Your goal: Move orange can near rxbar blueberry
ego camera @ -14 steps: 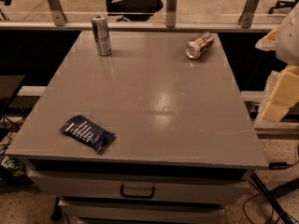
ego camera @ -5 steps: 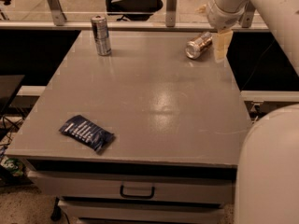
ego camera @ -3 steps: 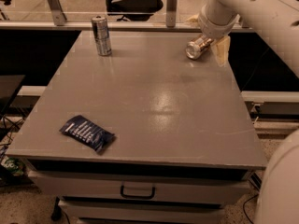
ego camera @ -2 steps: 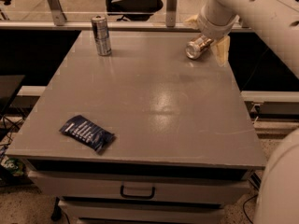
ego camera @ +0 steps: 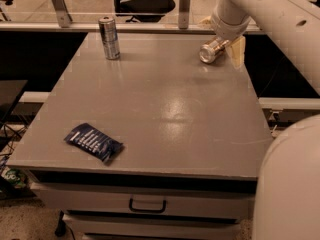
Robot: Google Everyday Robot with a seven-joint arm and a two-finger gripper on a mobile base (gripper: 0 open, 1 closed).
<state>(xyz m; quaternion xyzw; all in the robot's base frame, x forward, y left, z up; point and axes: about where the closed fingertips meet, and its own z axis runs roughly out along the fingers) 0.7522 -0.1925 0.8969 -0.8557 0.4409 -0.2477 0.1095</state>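
Your gripper (ego camera: pixel 220 41) sits low at the table's (ego camera: pixel 165 104) far right corner, right at the orange can (ego camera: pixel 212 50) lying on its side; whether it grips the can, you cannot tell. The rxbar blueberry (ego camera: pixel 93 142) lies well apart, near the front left edge. A taller silver can (ego camera: pixel 109 38) stands upright at far left.

arm (ego camera: pixel 272 14): white, smooth, tubular; small dark holes | end effector (ego camera: pixel 223 43): cream-tan; at table (ego camera: pixel 150 104) far-right corner

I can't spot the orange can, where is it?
In the camera view the orange can lies on its side at the far right corner of the table, with the claw just beside it.
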